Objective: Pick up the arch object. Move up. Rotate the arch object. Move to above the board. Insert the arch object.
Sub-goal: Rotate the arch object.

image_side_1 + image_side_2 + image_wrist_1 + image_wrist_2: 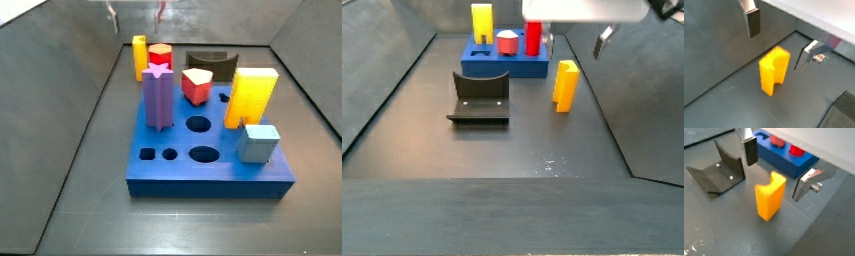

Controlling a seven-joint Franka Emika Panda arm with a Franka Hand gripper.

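Observation:
The arch object (773, 71) (770, 198) is a slim yellow-orange block standing upright on the dark floor, its notch showing in both wrist views. In the side views the arch object (139, 55) (565, 86) stands on the floor just beside the blue board (214, 172) (492, 68), not on it. My gripper (776, 50) (775, 180) (580, 40) hangs above the arch, open. One finger (753, 22) and the other finger (807, 55) flank the block's top without touching it, and nothing is between them.
The board carries a large yellow block (251, 97), a purple star post (160, 95), red pieces (796, 150) and a light blue cube (259, 143). The fixture (719, 172) (480, 100) stands on the floor near the board. Grey walls (711, 55) enclose the floor.

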